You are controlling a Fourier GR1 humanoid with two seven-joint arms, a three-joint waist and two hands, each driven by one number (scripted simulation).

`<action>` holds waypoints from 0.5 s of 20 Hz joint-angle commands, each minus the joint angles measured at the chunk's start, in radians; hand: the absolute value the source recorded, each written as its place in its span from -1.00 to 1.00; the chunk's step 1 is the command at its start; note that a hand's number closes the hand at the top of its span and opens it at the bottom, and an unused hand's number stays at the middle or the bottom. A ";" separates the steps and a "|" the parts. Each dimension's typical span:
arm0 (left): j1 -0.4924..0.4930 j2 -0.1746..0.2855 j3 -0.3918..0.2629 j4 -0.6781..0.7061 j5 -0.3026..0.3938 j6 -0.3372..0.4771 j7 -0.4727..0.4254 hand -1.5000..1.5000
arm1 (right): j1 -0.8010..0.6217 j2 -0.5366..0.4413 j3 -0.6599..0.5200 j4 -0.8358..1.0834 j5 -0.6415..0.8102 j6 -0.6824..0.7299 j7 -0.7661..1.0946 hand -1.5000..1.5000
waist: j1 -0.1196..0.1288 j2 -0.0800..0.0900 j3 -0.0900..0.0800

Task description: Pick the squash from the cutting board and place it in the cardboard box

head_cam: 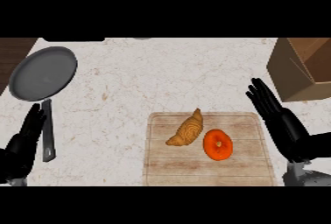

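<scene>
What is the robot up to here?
The robot is not holding anything yet. The orange squash lies on the cutting board beside a croissant. The right hand is open just right of the board, with the cardboard box beyond it. The left hand rests open at the lower left, next to the handle of a grey pan.

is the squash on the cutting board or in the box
On the cutting board: the orange squash lies there beside a croissant, apart from the cardboard box at the upper right.
</scene>
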 commanded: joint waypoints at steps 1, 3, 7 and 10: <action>0.016 0.026 0.023 -0.037 0.009 -0.001 0.043 0.00 | 0.019 0.064 0.006 -0.039 0.039 -0.101 0.021 -1.00 | -0.031 -0.010 -0.044; -0.017 0.047 0.043 -0.039 0.074 -0.068 0.075 0.00 | 0.067 0.083 -0.049 -0.100 0.120 -0.256 0.040 -1.00 | -0.055 -0.015 -0.046; -0.015 -0.009 0.023 -0.064 0.115 -0.058 0.120 0.00 | 0.153 -0.107 -0.220 -0.084 0.396 -0.427 0.080 -1.00 | -0.154 -0.019 -0.068; -0.025 -0.013 0.024 -0.110 0.171 -0.084 0.187 0.00 | 0.169 0.101 -0.214 -0.267 0.453 -0.661 -0.039 -1.00 | -0.122 -0.037 -0.049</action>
